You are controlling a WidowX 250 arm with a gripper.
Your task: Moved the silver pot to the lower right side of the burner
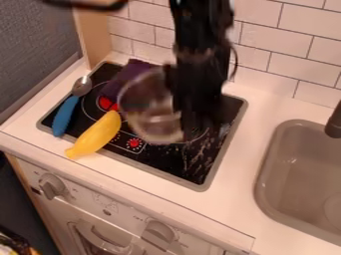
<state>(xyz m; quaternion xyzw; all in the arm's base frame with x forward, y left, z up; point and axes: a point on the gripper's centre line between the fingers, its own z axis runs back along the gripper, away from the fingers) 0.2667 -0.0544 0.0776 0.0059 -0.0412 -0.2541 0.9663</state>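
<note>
A yellow banana lies slanted, one end over the white counter. To the left of the banana is a spoon, blue handle nearer the viewer, metal bowl farther back. Behind the banana sits a dark purple cloth; farther behind it, a wooden post and a white tiled wall. Well right of the banana are a beige-gray sink and dark faucet

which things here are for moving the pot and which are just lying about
For the job:
- silver pot
- gripper
- stove

Just lying about:
- blue-handled spoon
- yellow thing
- purple cloth
</note>
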